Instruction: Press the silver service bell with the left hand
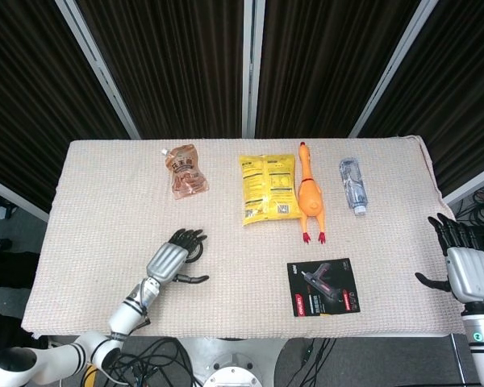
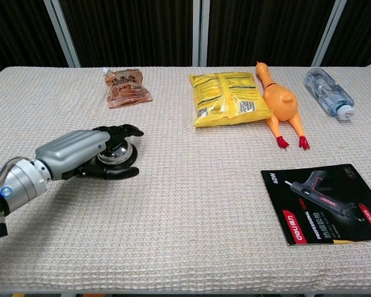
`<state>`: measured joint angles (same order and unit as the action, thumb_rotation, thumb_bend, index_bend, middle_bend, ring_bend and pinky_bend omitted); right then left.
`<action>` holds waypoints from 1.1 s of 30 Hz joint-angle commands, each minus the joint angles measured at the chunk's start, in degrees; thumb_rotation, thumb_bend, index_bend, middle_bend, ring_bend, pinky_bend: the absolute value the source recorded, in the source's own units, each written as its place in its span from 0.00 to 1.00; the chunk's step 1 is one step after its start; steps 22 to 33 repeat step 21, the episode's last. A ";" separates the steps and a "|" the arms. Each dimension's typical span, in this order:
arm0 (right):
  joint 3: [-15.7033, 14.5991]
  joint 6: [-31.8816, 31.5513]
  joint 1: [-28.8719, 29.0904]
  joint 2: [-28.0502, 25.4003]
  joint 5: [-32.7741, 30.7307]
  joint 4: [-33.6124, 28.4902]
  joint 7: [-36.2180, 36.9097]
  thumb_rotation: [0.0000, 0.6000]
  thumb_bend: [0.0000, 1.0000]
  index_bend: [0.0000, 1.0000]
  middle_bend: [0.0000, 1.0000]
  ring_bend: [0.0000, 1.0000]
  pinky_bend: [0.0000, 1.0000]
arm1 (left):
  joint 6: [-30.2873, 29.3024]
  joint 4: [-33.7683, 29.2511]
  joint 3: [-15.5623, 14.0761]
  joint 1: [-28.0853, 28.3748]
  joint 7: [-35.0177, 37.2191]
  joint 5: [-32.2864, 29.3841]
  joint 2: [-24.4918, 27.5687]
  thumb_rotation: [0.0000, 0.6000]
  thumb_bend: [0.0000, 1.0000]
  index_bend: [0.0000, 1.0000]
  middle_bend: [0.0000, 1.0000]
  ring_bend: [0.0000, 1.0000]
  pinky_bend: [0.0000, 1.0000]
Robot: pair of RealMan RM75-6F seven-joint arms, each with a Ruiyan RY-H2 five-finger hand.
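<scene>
While the left robot hand (image 2: 80,154) lies flat over the silver service bell (image 2: 115,153), its fingers (image 2: 125,130) reach across the dome and its thumb (image 2: 114,173) sits on the near side, gripping nothing. That bell stands on the bench (image 2: 191,210), well left of the yellow snack bag (image 2: 229,98). Far right of the bag, the right robot hand (image 1: 465,266) hovers with fingers spread, empty.
</scene>
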<state>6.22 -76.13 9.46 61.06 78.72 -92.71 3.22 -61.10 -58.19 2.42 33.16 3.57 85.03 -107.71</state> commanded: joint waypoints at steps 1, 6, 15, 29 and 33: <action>0.04 -0.20 -0.13 -0.11 0.05 0.09 0.33 1.00 0.00 0.00 0.00 0.00 0.00 | -3.91 -2.77 3.43 0.30 -0.81 -0.20 2.87 0.10 0.00 0.03 0.00 0.00 0.00; -0.20 -0.04 -0.09 0.12 0.49 0.61 0.94 1.00 0.00 0.00 0.00 0.00 0.00 | -9.62 -7.53 5.60 -3.18 -4.73 -2.41 9.36 0.10 0.00 0.03 0.00 0.00 0.00; -0.95 1.56 1.60 2.29 3.11 2.85 1.16 1.00 0.00 0.00 0.00 0.00 0.00 | -20.09 -14.27 4.79 -14.49 -6.89 -6.10 22.87 0.10 0.00 0.03 0.00 0.00 0.00; -1.22 4.73 2.63 4.09 1.45 5.76 2.27 1.00 0.00 0.00 0.00 0.00 0.00 | -22.10 -15.80 0.88 -18.99 -6.04 -4.48 27.14 0.10 0.00 0.03 0.00 0.00 0.00; -1.22 4.73 2.63 4.09 1.45 5.76 2.27 1.00 0.00 0.00 0.00 0.00 0.00 | -22.10 -15.80 0.88 -18.99 -6.04 -4.48 27.14 0.10 0.00 0.03 0.00 0.00 0.00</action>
